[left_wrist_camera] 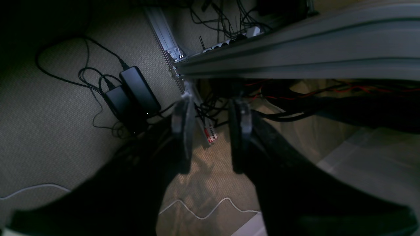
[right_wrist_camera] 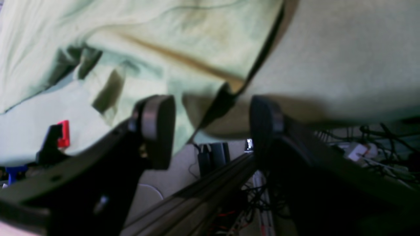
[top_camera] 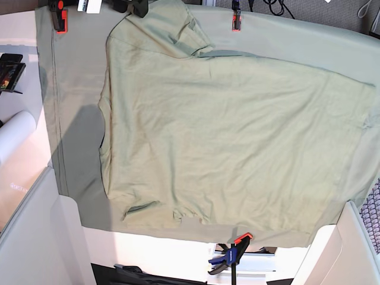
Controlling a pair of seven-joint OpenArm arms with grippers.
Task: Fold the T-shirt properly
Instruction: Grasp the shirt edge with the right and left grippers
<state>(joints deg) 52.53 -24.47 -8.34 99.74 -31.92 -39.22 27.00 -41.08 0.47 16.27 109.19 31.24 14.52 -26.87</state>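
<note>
The pale green T-shirt [top_camera: 225,136] lies spread and wrinkled on the grey-green table cloth [top_camera: 77,119], with one sleeve bunched at the far edge. My right gripper [right_wrist_camera: 211,131] hovers open just off that far table edge. A loose corner of the T-shirt [right_wrist_camera: 164,49] lies just beyond its fingertips, and nothing is held. In the base view only a dark part of the right gripper [top_camera: 138,7] shows at the top. My left gripper [left_wrist_camera: 212,129] is open and empty, off the table over the carpeted floor. It does not show in the base view.
Red clamps [top_camera: 59,19] [top_camera: 236,21] pin the cloth at the far edge, and a blue-and-orange clamp [top_camera: 233,252] holds it at the near edge. A white roll [top_camera: 15,136] lies at the left. An aluminium frame rail [left_wrist_camera: 295,55], power adapters [left_wrist_camera: 134,95] and cables sit below my left gripper.
</note>
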